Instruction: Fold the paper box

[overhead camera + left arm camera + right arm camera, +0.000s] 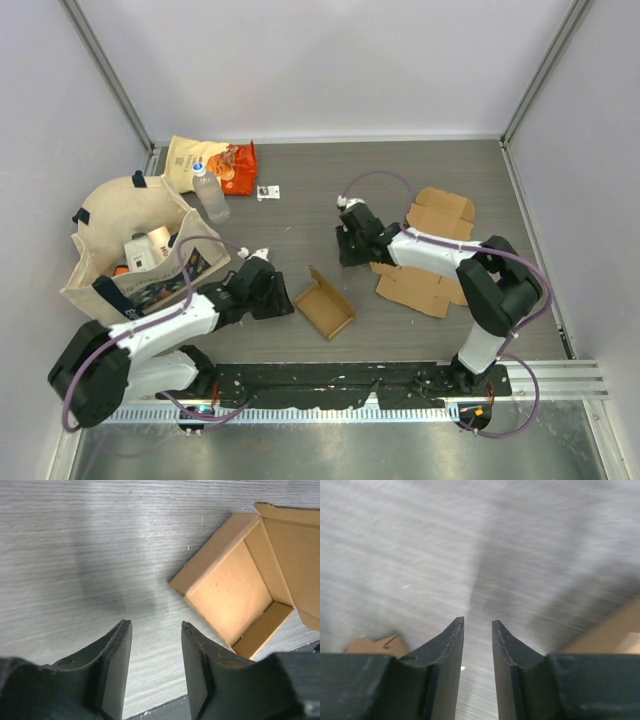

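Standing at the near edge of the table [430, 170], two arms reach forward over the grey surface. The left gripper [155, 625] is low over the table, and its two jaws are apart with nothing between them, only bare surface. Just beside it, to its right, lies one paper box [325, 303], partly folded: it has a flat bottom and raised walls, and one flap stands open on the side. In the left wrist view the paper box is near the fingertips but not touching them.

A little farther, the right gripper [477, 622] points down at the table. Its jaws have a narrow gap and hold nothing. Behind this arm lies one flat cardboard piece [425, 288], and the arm partly covers it.

On the left side stands one cloth bag [105, 265] with several items inside; I cannot count them. Farther back lies one water bottle [210, 192], then two snack packets [215, 160], one beige and one orange. One small card [267, 192] lies near them.
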